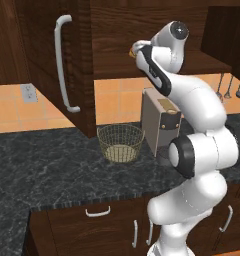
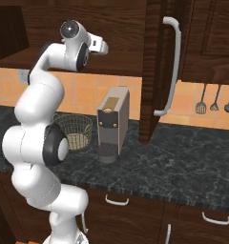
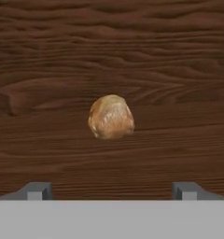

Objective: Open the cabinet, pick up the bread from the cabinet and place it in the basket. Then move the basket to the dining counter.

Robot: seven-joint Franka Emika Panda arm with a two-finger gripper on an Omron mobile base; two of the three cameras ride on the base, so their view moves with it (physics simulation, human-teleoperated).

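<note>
The cabinet (image 1: 42, 45) of dark wood stands open, its doors (image 2: 152, 71) swung out with long silver handles (image 1: 62, 65). My arm reaches up into it. In the hand view the bread (image 3: 111, 116), a small golden-brown loaf, lies on the wooden shelf straight ahead of my gripper (image 3: 111, 190). The gripper is open and empty, its fingertips (image 3: 37, 190) wide apart and short of the loaf. An orange edge of the bread (image 1: 132, 51) peeks out beside the hand. The wire basket (image 1: 121, 142) sits empty on the black counter below. The dining counter is out of view.
A grey coffee machine (image 1: 161, 122) stands on the black granite counter (image 1: 52, 170) just right of the basket (image 2: 74, 131). Kitchen utensils (image 2: 214, 102) hang on the tiled wall at far right. Low cabinets with curved handles (image 1: 98, 212) run under the counter.
</note>
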